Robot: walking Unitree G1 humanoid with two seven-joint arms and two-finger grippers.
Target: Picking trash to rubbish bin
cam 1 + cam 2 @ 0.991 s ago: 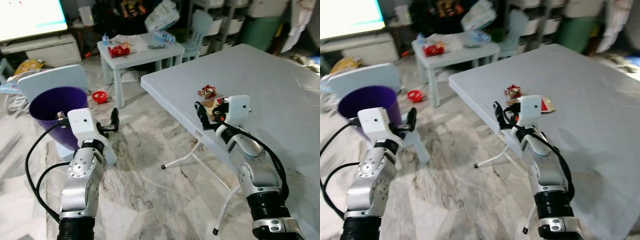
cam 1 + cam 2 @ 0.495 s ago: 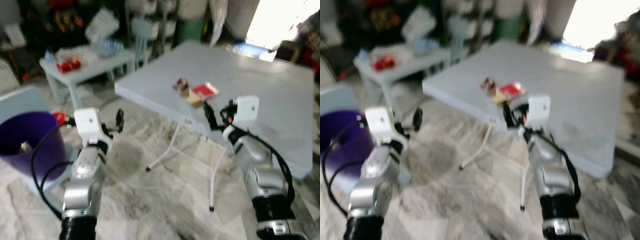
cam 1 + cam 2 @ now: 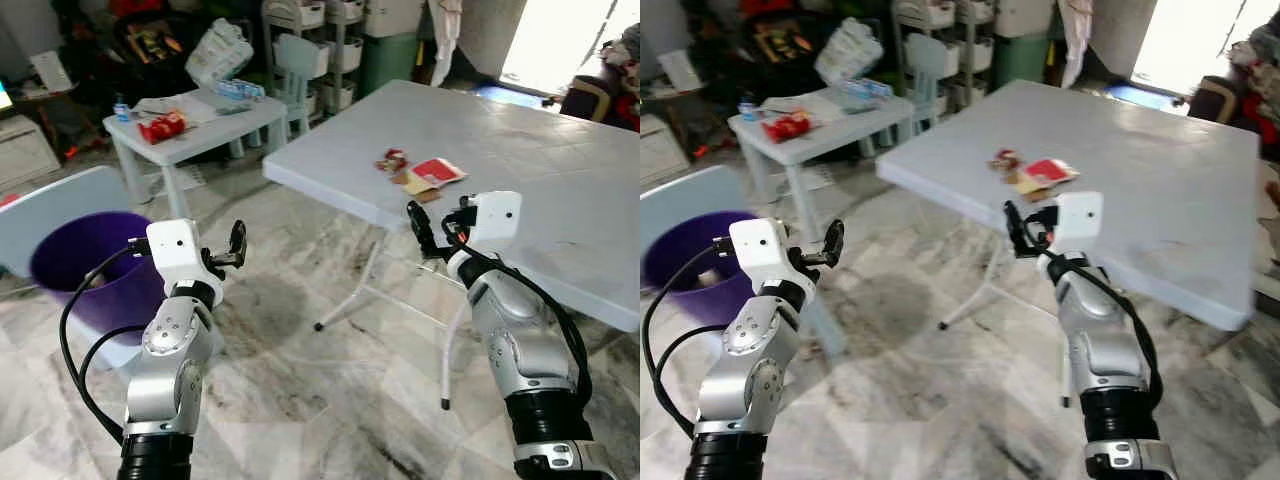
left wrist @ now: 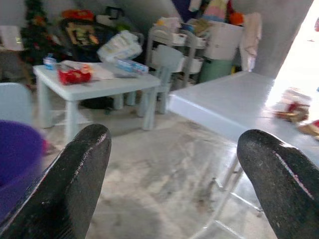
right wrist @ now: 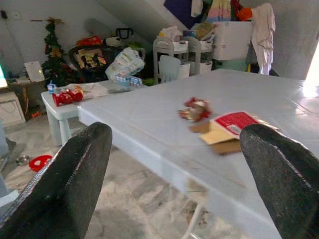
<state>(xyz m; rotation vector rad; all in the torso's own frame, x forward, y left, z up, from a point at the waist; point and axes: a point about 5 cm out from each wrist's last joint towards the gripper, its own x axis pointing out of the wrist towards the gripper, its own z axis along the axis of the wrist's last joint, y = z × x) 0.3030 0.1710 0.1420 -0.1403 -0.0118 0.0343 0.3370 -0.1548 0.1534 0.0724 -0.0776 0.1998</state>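
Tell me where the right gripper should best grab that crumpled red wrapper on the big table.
Pinch the crumpled red wrapper across its raised bunched middle, coming in low from the table's near edge with the open right gripper; it sits clear of the flat red card.

A large pale grey folding desk (image 3: 520, 170) stands on white metal legs over a marbled tile floor (image 3: 330, 400). Near its front edge lie a crumpled red wrapper (image 3: 392, 160), and just beside it a red card (image 3: 438, 171) resting on brown cardboard pieces (image 3: 412, 184). A smaller white desk (image 3: 195, 125) stands well apart toward the room's back; it carries a red packet (image 3: 163, 124), some papers (image 3: 168, 104), a small bottle (image 3: 121, 106) and a blue-and-white pack (image 3: 240, 90). A purple bin (image 3: 85, 280) stands on the seat of a pale chair (image 3: 60, 205).
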